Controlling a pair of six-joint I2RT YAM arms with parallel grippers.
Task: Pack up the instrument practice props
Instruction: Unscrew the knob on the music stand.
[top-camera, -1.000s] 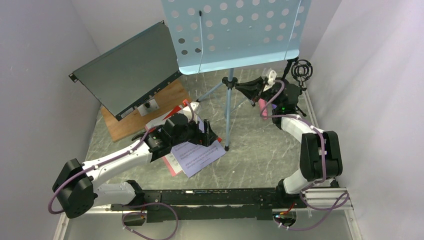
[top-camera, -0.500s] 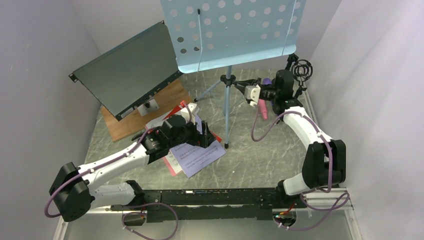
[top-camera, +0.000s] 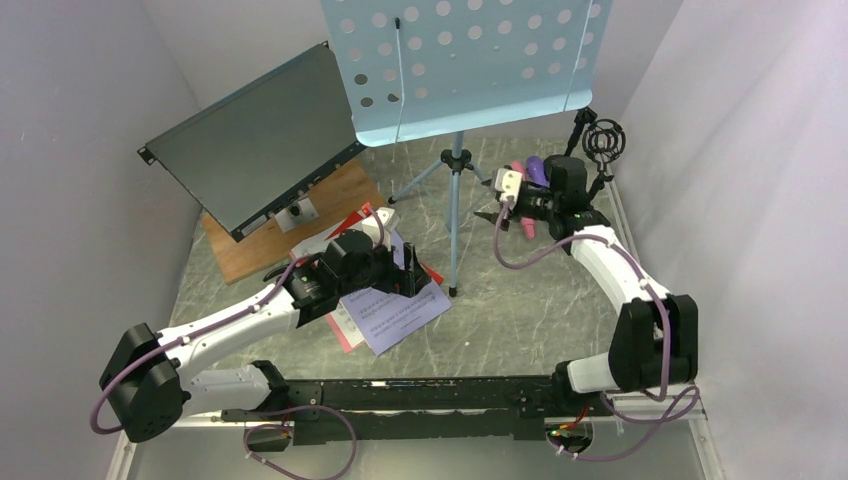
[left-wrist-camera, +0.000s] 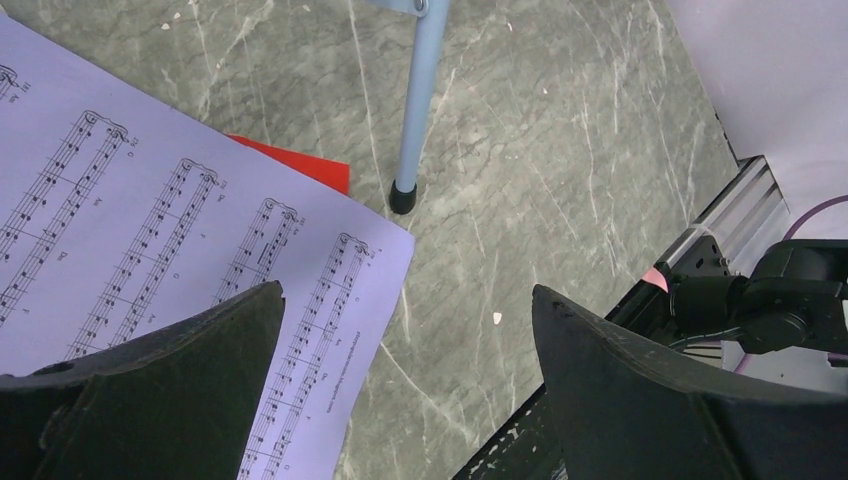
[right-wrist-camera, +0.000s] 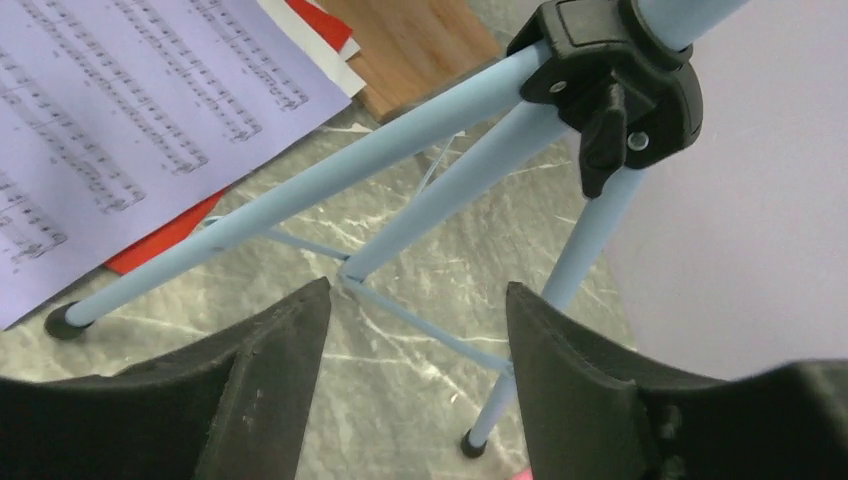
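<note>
While the left tool (top-camera: 405, 277) hangs low over the table (top-camera: 520, 300) with its jaws spread as wide as they go and nothing between them, the pale purple sheet-music page (left-wrist-camera: 150, 230) lies flat directly beneath it, one corner reaching into the gap between the fingers. A red page (left-wrist-camera: 300, 162) peeks out from under that sheet just ahead of the tool, and a little beyond it the black foot of one tripod leg (left-wrist-camera: 410, 130) stands on the table. Farther out, the right tool (right-wrist-camera: 415, 300) is partly open and empty, pointing at the light-blue tripod legs that spread from a black hub (right-wrist-camera: 610, 80) ahead of it. Close beside this tool's wrist are the pink microphone (top-camera: 526, 227) and the purple microphone (top-camera: 535, 170), with a black mic support (top-camera: 603, 140) just past them. The light-blue perforated music rack (top-camera: 470, 60) rises above and beyond the right tool. Well to that tool's left, a large dark metal box (top-camera: 250, 140) stands tilted over a wooden board (top-camera: 300, 215).
</note>
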